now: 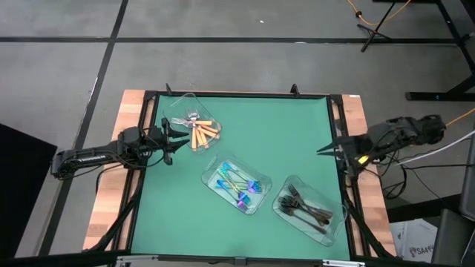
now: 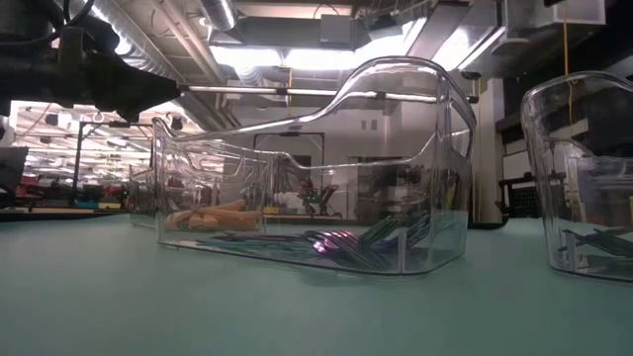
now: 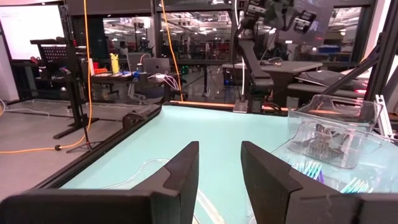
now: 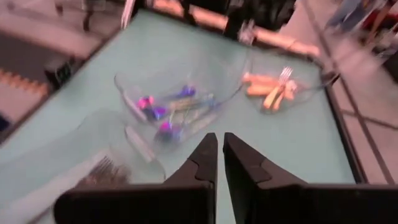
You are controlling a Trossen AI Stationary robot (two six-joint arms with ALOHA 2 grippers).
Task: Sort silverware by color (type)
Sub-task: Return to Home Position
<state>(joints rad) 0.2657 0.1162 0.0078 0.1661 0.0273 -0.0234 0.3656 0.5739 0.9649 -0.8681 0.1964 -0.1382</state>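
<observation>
There are three clear trays: the 11 o'clock tray, centre tray, 5 o'clock tray. Three kinds of silverware: orange-handled forks, iridescent forks, dark forks (about four each, overlapping).

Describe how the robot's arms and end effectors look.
The left arm and right arm are near-black jointed links. The left end effector and right end effector each have two matte black wedge-shaped fingers. The right arm shows a yellow spot.
</observation>
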